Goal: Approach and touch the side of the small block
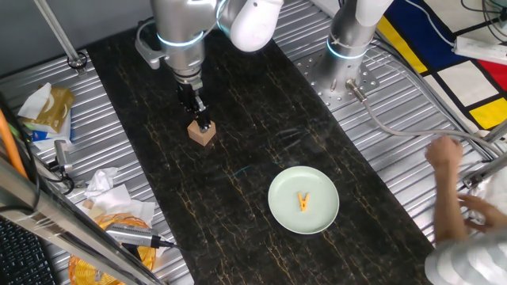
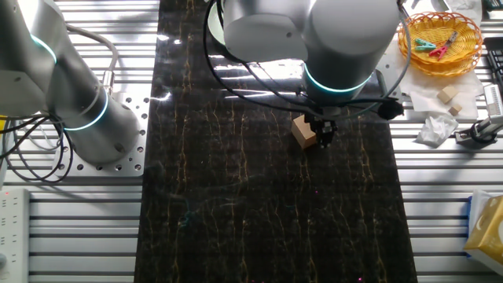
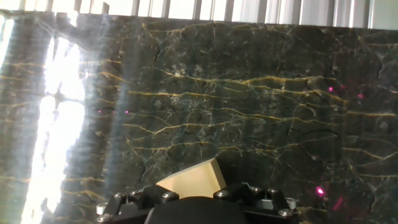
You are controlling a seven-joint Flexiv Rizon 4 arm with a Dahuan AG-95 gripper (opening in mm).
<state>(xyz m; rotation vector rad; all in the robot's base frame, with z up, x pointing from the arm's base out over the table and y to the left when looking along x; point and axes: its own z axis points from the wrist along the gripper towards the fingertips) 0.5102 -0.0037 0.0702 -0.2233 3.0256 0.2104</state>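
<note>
One block (image 1: 202,133) on the dark table (image 1: 261,158), just beside the gripper (image 1: 204,124), just below its tip; fingers open; nothing pinched.

— Blocking anything? Only the small block (image 1: 202,133), just below the gripper (image 1: 205,124) tip on the dark marble mat (image 1: 238,198).

— Elsewhere? Open mat all around; pale green plate (image 1: 303,200) well apart.
</note>
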